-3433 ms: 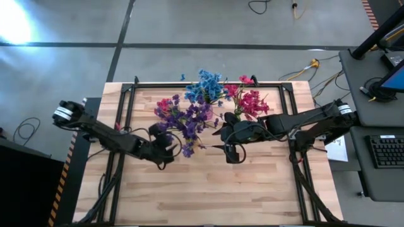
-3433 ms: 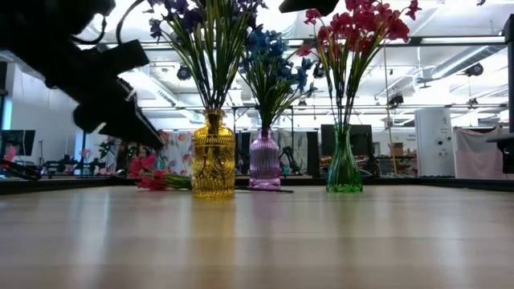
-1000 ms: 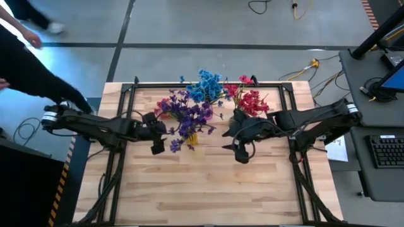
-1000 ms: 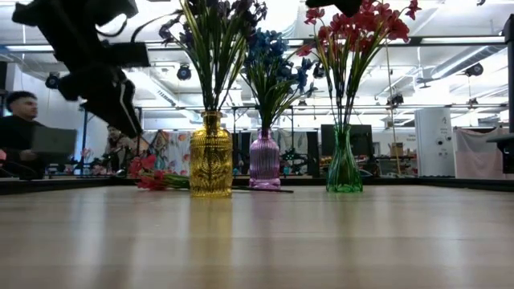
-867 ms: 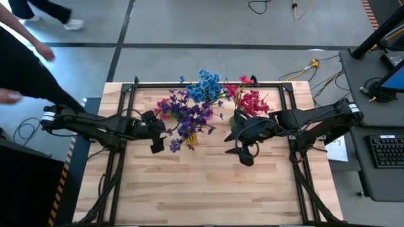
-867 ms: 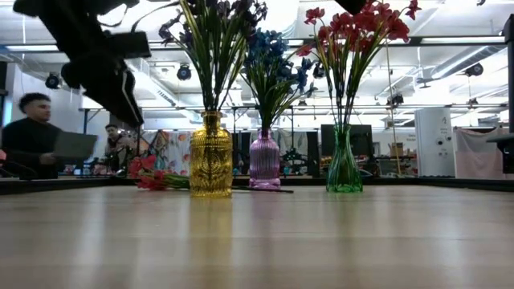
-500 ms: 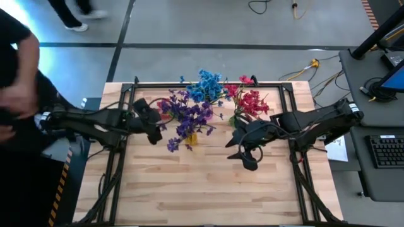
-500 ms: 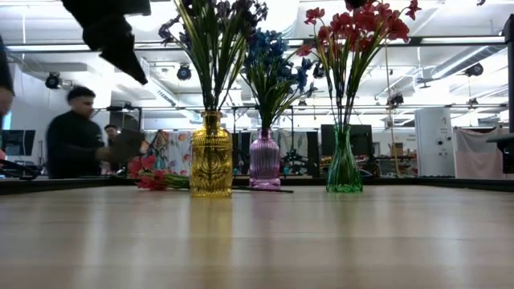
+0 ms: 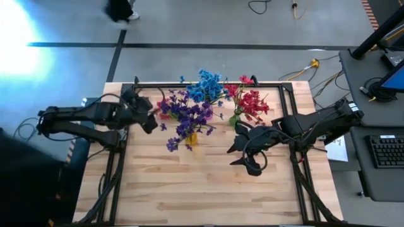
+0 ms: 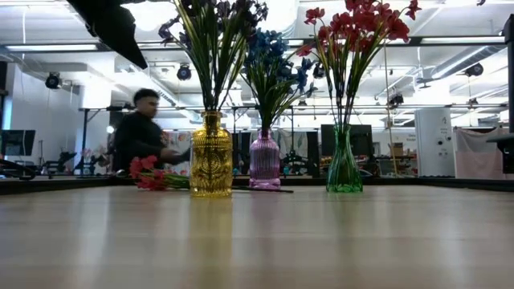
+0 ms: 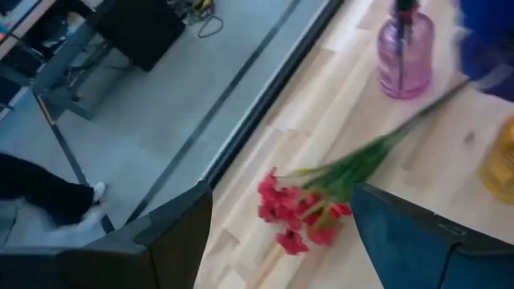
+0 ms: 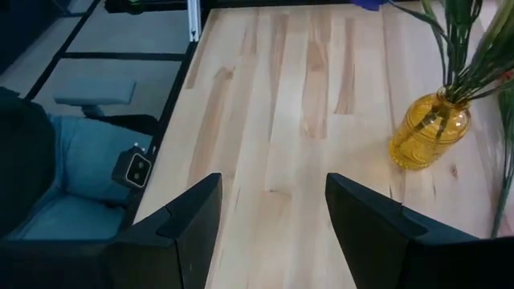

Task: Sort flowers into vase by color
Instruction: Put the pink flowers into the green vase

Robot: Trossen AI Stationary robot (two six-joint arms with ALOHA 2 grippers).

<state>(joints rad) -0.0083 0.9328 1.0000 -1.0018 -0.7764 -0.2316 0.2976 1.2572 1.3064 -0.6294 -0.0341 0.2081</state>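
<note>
Standing in a row near the table's (image 9: 208,195) far edge are three vases: a yellow vase (image 10: 211,156) with purple flowers (image 9: 189,116), a purple vase (image 10: 264,161) with blue flowers (image 9: 205,86), and a green vase (image 10: 343,161) with red flowers (image 9: 251,103). One red sprig (image 11: 303,210) lies flat on the wood beside the yellow vase, near the far left corner. The left gripper (image 9: 149,120) hangs above that sprig, fingers spread and empty. The right gripper (image 9: 247,157) hovers over bare wood in front of the green vase, jaws apart, holding nothing. A person (image 10: 143,140) passes behind the table.
</note>
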